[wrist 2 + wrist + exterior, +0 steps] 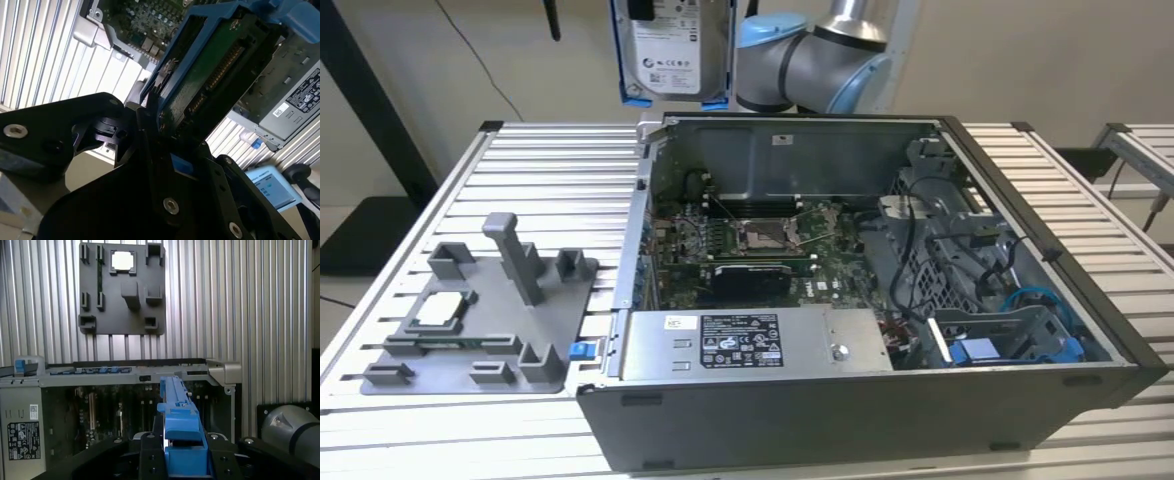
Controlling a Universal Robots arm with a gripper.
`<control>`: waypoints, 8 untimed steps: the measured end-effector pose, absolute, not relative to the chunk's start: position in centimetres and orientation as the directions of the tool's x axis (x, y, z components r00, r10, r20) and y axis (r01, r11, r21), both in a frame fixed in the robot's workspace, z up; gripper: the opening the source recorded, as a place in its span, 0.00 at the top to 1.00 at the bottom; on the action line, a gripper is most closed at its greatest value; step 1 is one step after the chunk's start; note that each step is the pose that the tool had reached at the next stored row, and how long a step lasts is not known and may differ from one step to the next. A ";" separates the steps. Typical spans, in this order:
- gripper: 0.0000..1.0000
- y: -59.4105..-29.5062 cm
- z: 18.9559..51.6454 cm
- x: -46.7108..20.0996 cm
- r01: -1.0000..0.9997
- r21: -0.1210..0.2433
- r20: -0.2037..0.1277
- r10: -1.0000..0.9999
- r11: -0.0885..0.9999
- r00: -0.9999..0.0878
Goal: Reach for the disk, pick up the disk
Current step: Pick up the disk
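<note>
Over the slatted table (520,170) — the gripper (183,447) clasps the disk (670,50).

One disk (670,50), one open case (854,410), one power supply (854,345). One grey tray (567,310) bearing what appears to be one chip (440,308); one arm (817,62).

A silver slatted aluminium table (534,170) carries everything. Directly on it, below the gripper's (182,450) jaws, lies a large dark grey metal computer case (854,425), set on its side with the open face up. Farther from the jaws, past the case's wall, a flat grey plastic fixture tray (440,360) rests on the slats (apart from the case, with a strip of ribs showing between them in the first wrist view).
</note>
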State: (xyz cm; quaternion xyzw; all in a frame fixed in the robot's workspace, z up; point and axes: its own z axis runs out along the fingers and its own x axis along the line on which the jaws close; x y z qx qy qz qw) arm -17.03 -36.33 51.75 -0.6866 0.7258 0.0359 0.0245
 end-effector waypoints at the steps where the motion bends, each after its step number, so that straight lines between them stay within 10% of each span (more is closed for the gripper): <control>1: 1.00 -36.3 51.7 -16.7 -0.998 0.019 -0.085 -0.995 0.055 -0.056; 8: 1.00 -36.3 51.7 -14.7 -0.998 0.018 -0.085 -0.995 0.055 -0.056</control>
